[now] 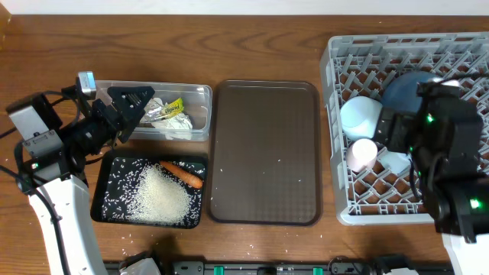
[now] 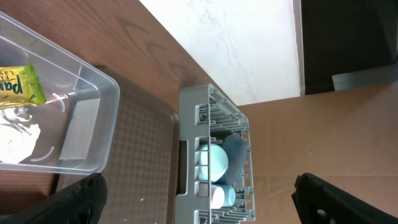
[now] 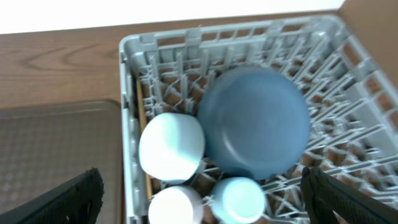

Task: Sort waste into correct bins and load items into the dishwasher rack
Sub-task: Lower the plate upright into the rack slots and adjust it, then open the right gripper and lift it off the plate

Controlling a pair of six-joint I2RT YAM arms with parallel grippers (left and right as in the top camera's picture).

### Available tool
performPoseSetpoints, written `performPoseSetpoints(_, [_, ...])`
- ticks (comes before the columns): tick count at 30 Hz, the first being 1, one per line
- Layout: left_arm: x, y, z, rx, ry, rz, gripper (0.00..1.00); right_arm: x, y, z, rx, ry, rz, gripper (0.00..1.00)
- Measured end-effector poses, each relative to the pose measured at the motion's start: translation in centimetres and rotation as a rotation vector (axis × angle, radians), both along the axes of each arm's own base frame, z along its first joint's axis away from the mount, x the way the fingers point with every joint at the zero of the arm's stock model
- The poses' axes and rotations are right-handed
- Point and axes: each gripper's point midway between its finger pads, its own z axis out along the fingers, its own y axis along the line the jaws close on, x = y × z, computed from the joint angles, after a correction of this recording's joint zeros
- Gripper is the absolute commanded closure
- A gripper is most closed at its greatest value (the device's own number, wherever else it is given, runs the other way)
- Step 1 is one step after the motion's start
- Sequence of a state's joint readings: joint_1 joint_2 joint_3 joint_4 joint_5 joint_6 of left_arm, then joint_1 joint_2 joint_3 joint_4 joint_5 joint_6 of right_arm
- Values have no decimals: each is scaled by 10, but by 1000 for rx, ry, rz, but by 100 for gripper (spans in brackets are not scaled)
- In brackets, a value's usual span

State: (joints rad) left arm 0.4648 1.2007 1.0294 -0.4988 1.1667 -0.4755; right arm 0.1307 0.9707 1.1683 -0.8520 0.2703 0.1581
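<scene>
My left gripper (image 1: 136, 105) (image 2: 199, 210) hangs open over the left end of the clear tub (image 1: 197, 93) (image 2: 93, 124), with nothing between its fingers. In the tub lie a green-yellow wrapper (image 1: 173, 108) (image 2: 18, 84) and a white tissue wad (image 1: 179, 126) (image 2: 15, 140). The black tray (image 1: 103, 195) holds rice (image 1: 162, 195) and a carrot piece (image 1: 182, 173). My right gripper (image 1: 397, 131) (image 3: 205, 210) is open above the grey rack (image 1: 334, 130) (image 3: 127, 124) (image 2: 186, 124). Inside are a blue plate (image 3: 255, 121), light-blue bowl (image 3: 171, 146), pink cup (image 3: 174, 205) and small blue cup (image 3: 239, 200). A thin wooden strip (image 3: 144, 124), seemingly the chopsticks, lies along the rack's left wall.
A brown serving tray (image 1: 265, 153) (image 2: 140, 155) sits between the bins and the rack, with a few rice grains on it. More grains lie on the table in front of the black tray. The table's far edge runs just behind the rack.
</scene>
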Motion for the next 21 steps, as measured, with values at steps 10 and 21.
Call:
performPoseSetpoints(10, [0,0,0,0,0,0,2,1,-3,-3,-36,16,3,1])
performPoseSetpoints(21, [0,0,0,0,0,0,1,1,-3,-3,-39,18,5,1])
